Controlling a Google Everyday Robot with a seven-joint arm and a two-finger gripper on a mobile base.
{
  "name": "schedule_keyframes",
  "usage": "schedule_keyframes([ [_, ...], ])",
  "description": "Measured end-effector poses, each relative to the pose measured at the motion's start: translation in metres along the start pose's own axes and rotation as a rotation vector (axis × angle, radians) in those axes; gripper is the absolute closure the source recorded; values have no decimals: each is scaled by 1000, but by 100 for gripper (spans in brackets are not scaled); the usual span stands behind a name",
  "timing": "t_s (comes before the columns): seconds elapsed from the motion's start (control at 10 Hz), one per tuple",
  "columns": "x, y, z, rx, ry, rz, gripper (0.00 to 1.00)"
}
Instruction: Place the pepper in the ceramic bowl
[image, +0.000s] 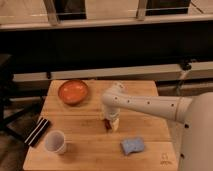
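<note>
No readable text, label or number, small dark mark (165, 161) on the wooden table (90, 152) corner, well apart from the gripper (110, 122) low over the tabletop, illegible

The gripper (111, 123) points down at the middle of the table (150, 137), and the arm hides most of the pepper (106, 124), so only a dark-red sliver shows just beside the gripper. The robot's body (199, 135) is cut off by the right edge. A mark (165, 161) at the table's near right corner is too small to read.
</note>
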Motion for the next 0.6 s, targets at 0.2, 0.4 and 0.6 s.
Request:
schedule_keyframes([
  [0.2,-1,1,-4,-3,-3,-2,93],
  [0.4,-1,1,-5,-6,1,-4,95],
  [0.6,-2,-9,-12,6,11,-7,95],
])
